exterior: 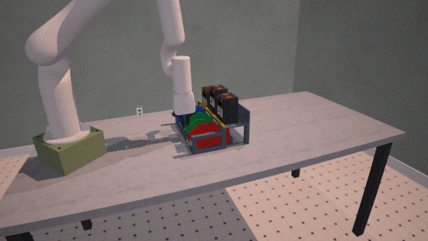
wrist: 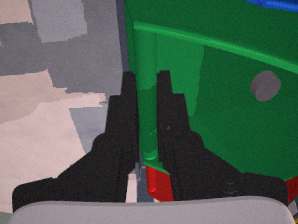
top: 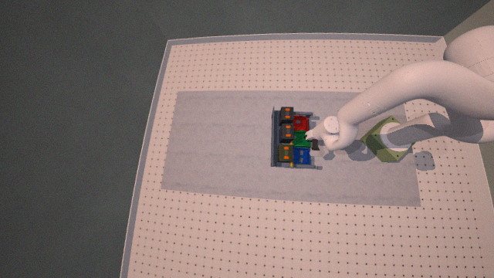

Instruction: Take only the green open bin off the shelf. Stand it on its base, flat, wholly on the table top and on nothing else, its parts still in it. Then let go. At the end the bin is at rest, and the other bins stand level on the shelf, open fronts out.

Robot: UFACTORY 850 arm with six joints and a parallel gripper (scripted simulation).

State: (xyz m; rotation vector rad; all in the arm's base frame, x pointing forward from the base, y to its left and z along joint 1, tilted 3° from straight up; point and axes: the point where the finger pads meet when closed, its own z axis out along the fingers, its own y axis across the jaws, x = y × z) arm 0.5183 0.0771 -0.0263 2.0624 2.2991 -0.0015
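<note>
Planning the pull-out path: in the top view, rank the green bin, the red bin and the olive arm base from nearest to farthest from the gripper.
1. Green bin: at the gripper, front wall in its jaws.
2. Red bin: next slot along the shelf.
3. Olive arm base: behind the wrist, away from the shelf.

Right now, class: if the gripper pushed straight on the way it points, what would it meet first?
The gripper, already shut on the green bin's front wall, points down. It would likely press that wall toward the shelf floor below; depth is unclear.
</note>
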